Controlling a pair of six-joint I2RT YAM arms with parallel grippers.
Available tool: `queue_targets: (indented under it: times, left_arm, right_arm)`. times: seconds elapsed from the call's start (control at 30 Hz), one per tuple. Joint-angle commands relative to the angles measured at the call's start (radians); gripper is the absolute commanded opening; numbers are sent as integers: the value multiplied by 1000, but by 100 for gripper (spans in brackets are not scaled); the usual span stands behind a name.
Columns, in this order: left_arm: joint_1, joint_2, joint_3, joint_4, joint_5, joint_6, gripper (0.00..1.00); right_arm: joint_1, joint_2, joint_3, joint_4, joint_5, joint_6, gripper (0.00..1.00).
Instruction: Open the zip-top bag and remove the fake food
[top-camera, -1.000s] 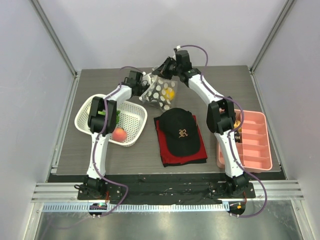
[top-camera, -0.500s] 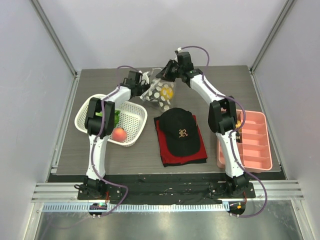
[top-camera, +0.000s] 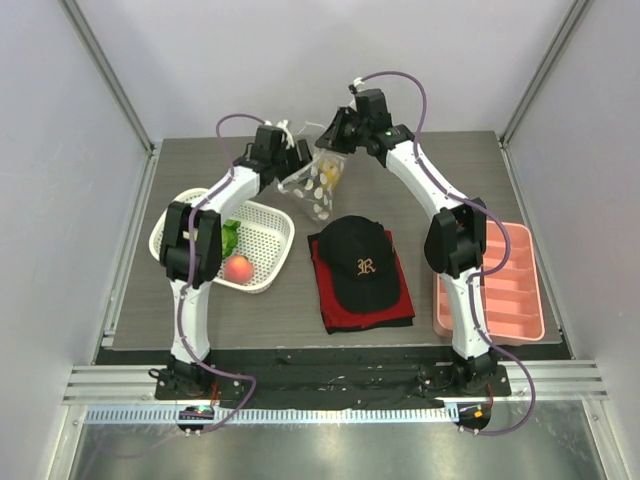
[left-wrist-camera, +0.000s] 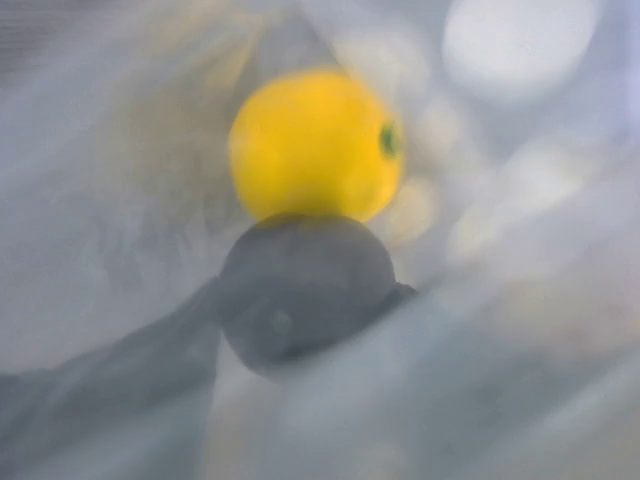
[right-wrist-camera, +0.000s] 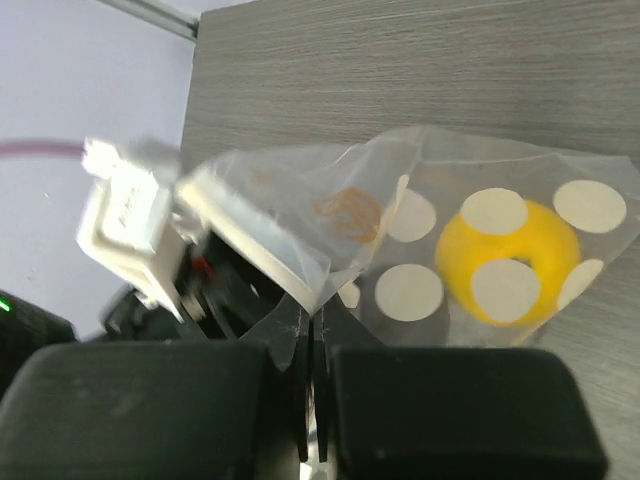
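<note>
Beyond the black cap (top-camera: 360, 262), the floppy, slippery zip-top bag (top-camera: 315, 188) hangs from the right gripper (right-wrist-camera: 312, 330) clenched on its top edge, likely the firmest hold, while the left gripper (top-camera: 290, 160) at its mouth is open, not clenched.

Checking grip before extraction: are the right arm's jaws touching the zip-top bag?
Touching. Right wrist view: the right gripper is shut, an edge of the zip-top bag pinched between its jaws.
</note>
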Motion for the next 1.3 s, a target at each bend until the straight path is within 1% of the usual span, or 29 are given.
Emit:
queue_targets:
  times: [0.0,0.03,0.07,0.1,0.17,0.2,0.4,0.47,0.5,0.53,0.57,0.6,0.63,0.67,0.7,0.77,0.83,0.87,0.9,0.93,0.97,1.0,1.1,1.13,1.17,1.27]
  left_arm:
    - [18,81,223,-191,-109,-229,0]
    - [19,90,261,-201,-100,-269,0]
    - [21,96,266,-201,-92,-309,0]
    - [29,99,263,-166,-78,-396,0]
    - [33,108,262,-152,-61,-472,0]
    - [33,119,280,-153,-51,-540,0]
    - [33,139,366,-206,-49,-647,0]
    - [36,144,349,-148,-3,-670,0]
    - [36,144,333,-88,62,-681,0]
    - [36,133,302,69,98,-690,0]
    - [35,122,273,183,139,-690,0]
    - [36,102,201,255,178,-675,0]
    - [32,54,164,290,176,-611,0]
    - [32,21,126,379,176,-580,0]
    - [32,-3,33,429,184,-552,0]
    - [30,-65,-29,506,196,-482,0]
    - [27,-95,-50,473,195,-414,0]
    - [17,-117,-48,433,198,-335,0]
    - [9,-125,-45,416,204,-298,0]
    - [3,-129,-24,390,212,-261,0]
    - [-10,-125,-7,349,222,-189,0]
    - [-16,-123,12,295,238,-162,0]
    - [-39,-122,49,197,255,-54,0]
    - [-39,-122,47,172,256,-47,0]
    - [-39,-122,32,167,262,-44,0]
    - [-42,-134,-2,179,304,-32,0]
  right_arm:
    - [15,-74,29,-20,-22,-158,1]
    - [18,-80,23,-27,-22,-201,1]
    - [20,-86,15,-33,-19,-225,1]
    - [22,-99,9,-36,-26,-249,2]
    - [25,-106,4,-45,-33,-313,1]
    - [29,-106,7,-57,-33,-327,1]
    - [35,-88,44,-71,-34,-376,1]
    - [35,-67,72,-73,-43,-397,1]
    - [35,-59,81,-74,-39,-402,1]
    - [28,-44,102,-77,-39,-402,2]
    - [22,-37,113,-79,-45,-401,1]
    - [15,-33,122,-77,-46,-396,1]
    - [2,-28,138,-76,-45,-390,2]
    - [-6,-22,147,-76,-43,-382,1]
    - [-12,-19,151,-76,-42,-359,1]
    - [-27,-19,159,-76,-45,-342,2]
    - [-35,-23,150,-76,-37,-326,1]
    - [-37,-28,147,-80,-33,-315,1]
    - [-41,-28,145,-82,-31,-289,1]
    - [-41,-30,147,-82,-34,-276,1]
    - [-43,-31,150,-85,-33,-261,1]
    - [-47,-31,150,-86,-30,-243,1]
    - [-69,-17,171,-82,-71,-131,1]
    - [-72,-14,179,-53,-97,-71,1]
    - [-74,-16,179,-42,-127,-53,1]
    - [-77,-23,179,-33,-100,-10,1]
